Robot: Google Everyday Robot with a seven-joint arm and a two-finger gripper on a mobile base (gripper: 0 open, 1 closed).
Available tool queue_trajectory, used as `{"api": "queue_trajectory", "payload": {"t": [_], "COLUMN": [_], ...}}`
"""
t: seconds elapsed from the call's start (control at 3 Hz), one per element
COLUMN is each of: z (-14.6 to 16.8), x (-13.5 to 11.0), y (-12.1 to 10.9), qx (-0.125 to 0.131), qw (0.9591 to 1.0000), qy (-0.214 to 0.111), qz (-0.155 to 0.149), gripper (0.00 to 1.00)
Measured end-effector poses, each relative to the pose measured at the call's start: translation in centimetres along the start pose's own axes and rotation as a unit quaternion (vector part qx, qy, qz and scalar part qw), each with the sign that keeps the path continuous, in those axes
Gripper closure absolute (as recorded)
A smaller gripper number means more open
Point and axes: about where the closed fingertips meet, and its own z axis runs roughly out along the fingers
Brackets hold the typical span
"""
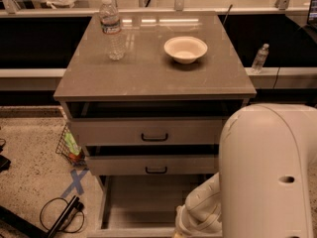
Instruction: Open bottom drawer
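The bottom drawer of the grey-beige cabinet stands pulled far out. Its plain grey tray shows, and its front lies along the lower edge of the view with the handle out of sight. My gripper is at the drawer's front right part, at the very bottom of the view, mostly cut off. My white arm fills the lower right and hides the cabinet's right side.
The top drawer and middle drawer are each slightly open. A water bottle and a white bowl stand on the cabinet top. A wire basket, blue tape and a cable lie on the floor at left.
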Motion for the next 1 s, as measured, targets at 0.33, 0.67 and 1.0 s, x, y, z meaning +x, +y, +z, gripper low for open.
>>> {"api": "queue_trajectory", "payload": {"t": [0.33, 0.67, 1.0], "z": [-2.1, -3.5, -4.0], "x": [-0.2, 0.9, 2.9], "y": [-2.0, -5.5, -8.8], "qx": [0.019, 0.039, 0.067], "qw": [0.9994, 0.9951, 0.989], "qy": [0.002, -0.031, -0.073], "qz": [-0.03, -0.086, -0.109], "gripper": [0.48, 0.79, 0.99]}}
